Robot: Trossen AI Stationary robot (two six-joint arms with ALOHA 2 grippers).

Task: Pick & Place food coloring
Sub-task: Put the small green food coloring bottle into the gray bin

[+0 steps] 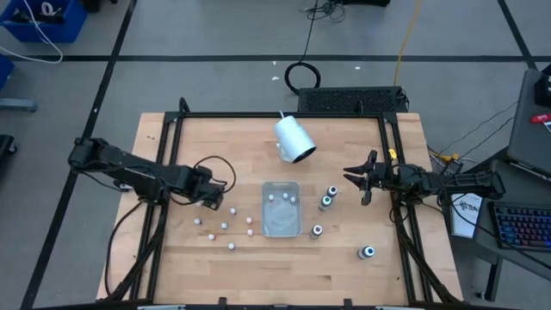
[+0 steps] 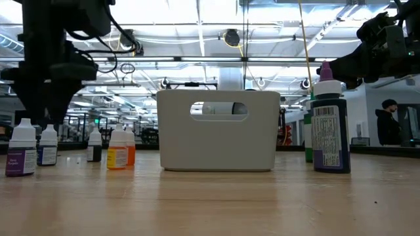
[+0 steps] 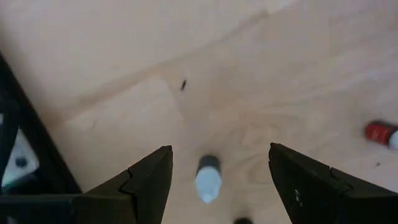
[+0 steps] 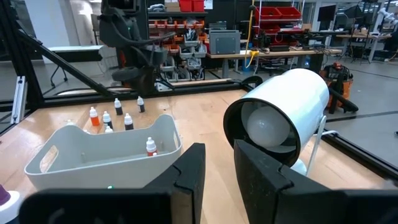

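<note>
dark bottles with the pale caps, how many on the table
4 dark bottles, all right of the tray: one and another close together near its upper right corner, one by its lower right corner, one alone farther right. None seems hidden from above.

Left end effector [image 1: 215,200] low over table, fingers spread wide. Right end effector [image 1: 363,179] raised at right side, fingers slightly open.

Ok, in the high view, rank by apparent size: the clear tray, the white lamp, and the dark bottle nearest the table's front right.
1. Clear tray, the largest footprint.
2. White lamp, its head pointed sideways, clearly smaller than the tray.
3. Dark bottle, far the smallest, mostly a pale cap seen from above.
</note>
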